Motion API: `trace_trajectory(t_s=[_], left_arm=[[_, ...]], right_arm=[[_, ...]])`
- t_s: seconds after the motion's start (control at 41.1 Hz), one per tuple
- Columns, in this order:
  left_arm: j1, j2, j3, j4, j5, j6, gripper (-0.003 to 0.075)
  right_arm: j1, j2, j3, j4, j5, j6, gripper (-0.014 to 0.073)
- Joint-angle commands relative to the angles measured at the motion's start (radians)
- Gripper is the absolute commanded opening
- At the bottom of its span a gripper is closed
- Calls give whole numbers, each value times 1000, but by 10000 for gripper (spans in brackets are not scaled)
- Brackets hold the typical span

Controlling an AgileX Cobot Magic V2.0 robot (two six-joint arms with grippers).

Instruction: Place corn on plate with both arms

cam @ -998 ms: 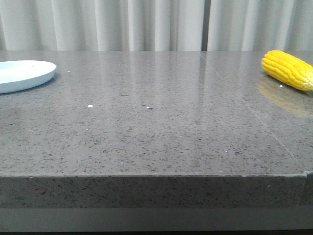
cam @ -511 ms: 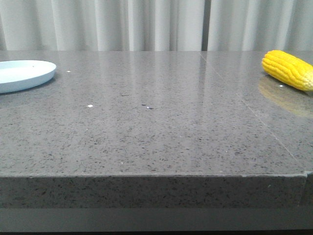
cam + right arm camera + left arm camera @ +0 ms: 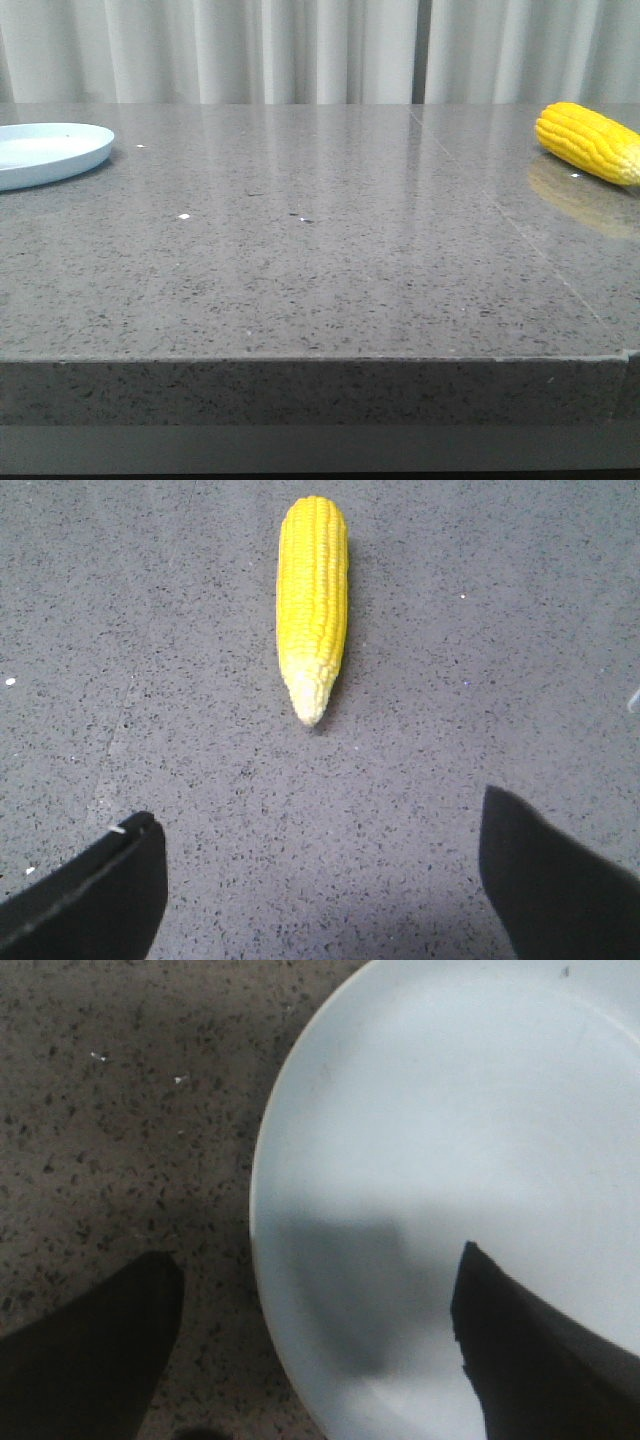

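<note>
In the front view, you will find neither arm in frame. In the left wrist view, the left gripper (image 3: 315,1345) points downward with its jaws spread wide; you see only its two dark fingertips (image 3: 95,1360), one at each lower corner, with nothing between them. In the right wrist view, the right gripper (image 3: 320,880) also points downward, jaws even wider apart, and its dark fingertips (image 3: 90,895) grip nothing.

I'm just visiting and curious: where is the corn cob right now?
In the front view the corn lies on the grey table at the far right, far from the plate at the left edge. The open right gripper hovers near its pale tip.
</note>
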Motion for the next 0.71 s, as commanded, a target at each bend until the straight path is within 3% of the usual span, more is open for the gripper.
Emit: trace_trajectory(t_s=[0.0,0.146,0.219,0.535,0.681], left_arm=[[2,-17,-40,-30,-41,3,545],[2,9,-40,-30,-51,3,544],[2,16,-40,-30,-54,3,505],[2,16,-40,-30,-60,3,-8],[2,9,-42,-46,-39,3,-20]], right_arm=[[-6,5,-24,-2,-64,-12,655],[-6,5,-24,-2,-65,-12,655],[-6,5,-24,-2,-65,-12,655],[-6,5,-24,-2,-65,-12,655],[-6,5,-24,-2,-65,-12,655]])
